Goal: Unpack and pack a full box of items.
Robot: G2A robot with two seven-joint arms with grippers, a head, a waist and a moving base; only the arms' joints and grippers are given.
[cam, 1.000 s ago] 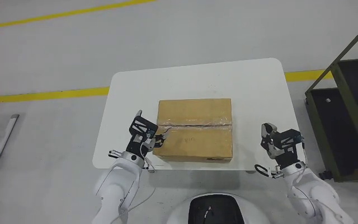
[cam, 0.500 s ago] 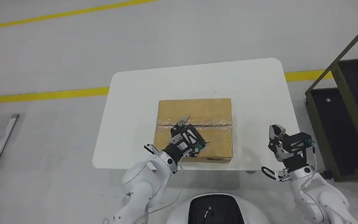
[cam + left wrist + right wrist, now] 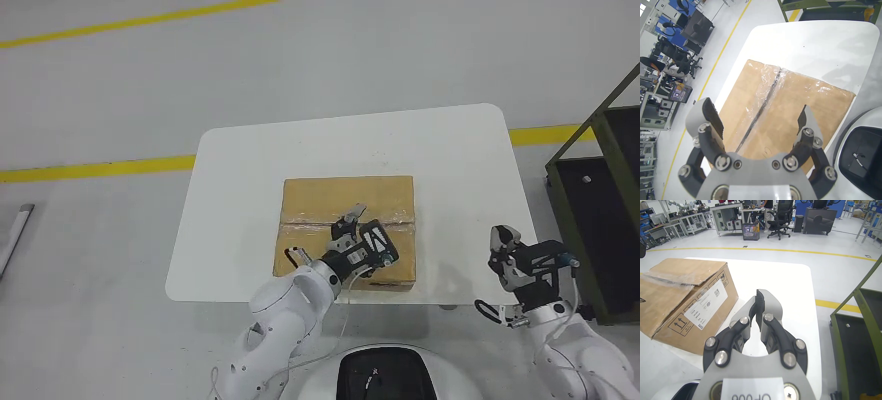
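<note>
One cardboard box (image 3: 347, 230) sits with its tape slit, near-centre on the worktop (image 3: 450, 150); left pincer (image 3: 756, 106) released above its taped seam (image 3: 770, 85), right pincer (image 3: 758, 300) clenched empty to its right. Judged stiff, probably heavy, tape slick: take the flap edges

The box (image 3: 340, 195) is plain brown with a white label (image 3: 706, 306), the table (image 3: 450, 160) white.
</note>
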